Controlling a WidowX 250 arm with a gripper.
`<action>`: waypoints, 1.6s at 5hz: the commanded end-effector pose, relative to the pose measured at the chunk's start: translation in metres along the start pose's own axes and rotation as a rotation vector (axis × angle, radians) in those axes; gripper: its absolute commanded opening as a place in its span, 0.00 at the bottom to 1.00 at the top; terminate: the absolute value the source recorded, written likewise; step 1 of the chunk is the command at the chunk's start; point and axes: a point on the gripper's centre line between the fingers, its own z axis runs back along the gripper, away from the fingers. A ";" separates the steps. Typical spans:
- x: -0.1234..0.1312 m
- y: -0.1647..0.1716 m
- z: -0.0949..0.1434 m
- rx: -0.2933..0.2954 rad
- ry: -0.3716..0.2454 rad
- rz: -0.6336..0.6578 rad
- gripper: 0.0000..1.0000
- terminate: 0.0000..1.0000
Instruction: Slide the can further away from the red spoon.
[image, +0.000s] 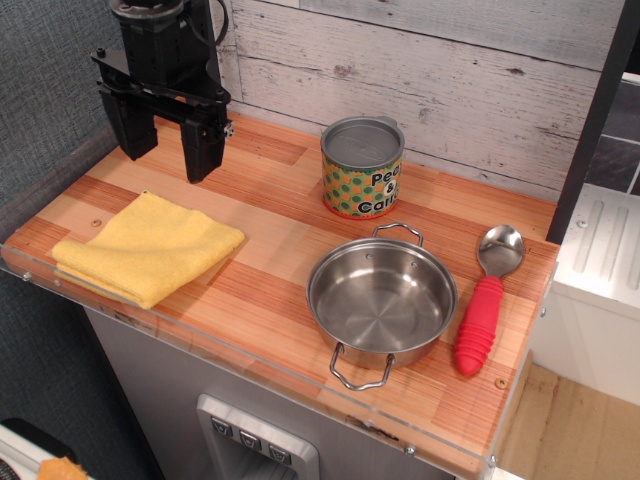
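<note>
Steel pot (381, 300) is seen nearest, empty, handles front and back. Just right of it the red spoon (487, 298) is laid, handle toward the front edge, bowl toward the wall. The can (362, 167) is stood upright behind the pot; "Pea" and "Carr" are legible. Yellow cloth (148, 247) lies left. Gripper (168, 152) is held above the table's back left, jaws parted, nothing grasped.

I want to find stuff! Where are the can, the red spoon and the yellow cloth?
can (361, 178): main camera view, on its dotted label.
red spoon (479, 326): main camera view, on its ribbed handle.
yellow cloth (150, 245): main camera view, on its middle.
</note>
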 end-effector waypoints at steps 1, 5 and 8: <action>0.000 0.000 0.000 0.000 0.000 0.000 1.00 0.00; 0.064 -0.111 0.024 -0.047 -0.038 0.496 1.00 0.00; 0.103 -0.163 0.004 -0.191 -0.049 0.939 1.00 0.00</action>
